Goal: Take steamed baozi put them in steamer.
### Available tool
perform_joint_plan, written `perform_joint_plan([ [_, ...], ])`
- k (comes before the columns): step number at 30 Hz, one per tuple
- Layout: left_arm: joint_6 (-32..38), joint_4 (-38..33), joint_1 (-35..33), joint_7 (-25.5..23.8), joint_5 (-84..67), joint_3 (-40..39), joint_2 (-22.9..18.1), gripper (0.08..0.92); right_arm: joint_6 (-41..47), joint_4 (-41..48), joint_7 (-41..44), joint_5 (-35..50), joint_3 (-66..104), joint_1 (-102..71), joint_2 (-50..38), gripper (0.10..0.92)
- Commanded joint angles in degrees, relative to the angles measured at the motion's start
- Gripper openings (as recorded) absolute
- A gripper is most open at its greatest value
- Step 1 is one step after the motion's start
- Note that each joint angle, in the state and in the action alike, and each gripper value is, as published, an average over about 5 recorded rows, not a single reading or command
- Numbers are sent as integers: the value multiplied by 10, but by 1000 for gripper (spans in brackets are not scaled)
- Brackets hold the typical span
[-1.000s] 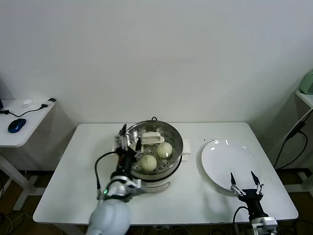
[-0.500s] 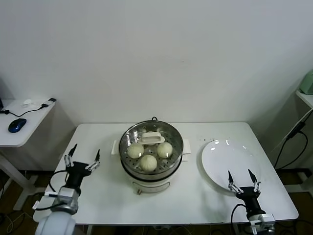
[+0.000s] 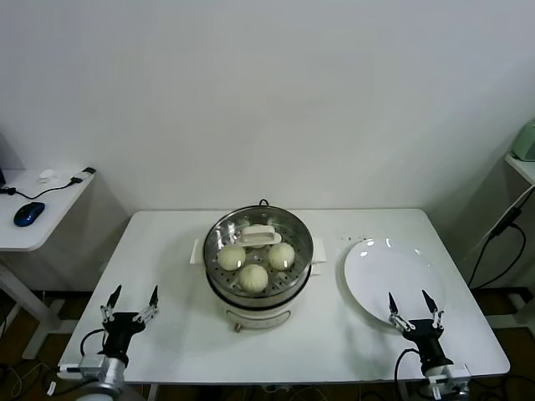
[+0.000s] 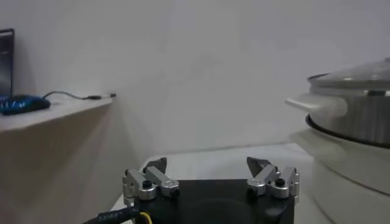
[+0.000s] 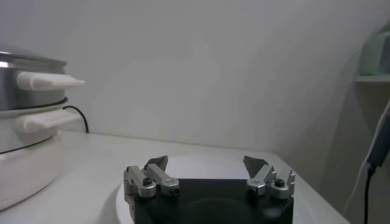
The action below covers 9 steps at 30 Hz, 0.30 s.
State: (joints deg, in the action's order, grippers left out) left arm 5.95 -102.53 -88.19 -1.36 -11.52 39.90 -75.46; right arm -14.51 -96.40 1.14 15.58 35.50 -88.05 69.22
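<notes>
Three buns (image 3: pixel 253 266) sit in the steamer (image 3: pixel 260 288) mid-counter under its glass lid (image 3: pixel 261 236); you can't see a fourth. Plate (image 3: pixel 393 276) toward the right edge is bare. Your left gripper (image 3: pixel 130 302) has pulled back from the steamer to the counter's front-left corner, jaws wide, empty. Right gripper (image 3: pixel 413 310) idles wide at the front-right. Loading looks finished.
</notes>
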Motion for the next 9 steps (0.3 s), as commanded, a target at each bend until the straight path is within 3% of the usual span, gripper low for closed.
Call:
perform_joint_plan([
  [1,36,51,-7,2,-63,16,6,823,1,1,3,7,-1,0,1,823],
  [9,34,37,-12,-4,-53,6,2,823,1,-1,2,7,-2,0,3,823],
])
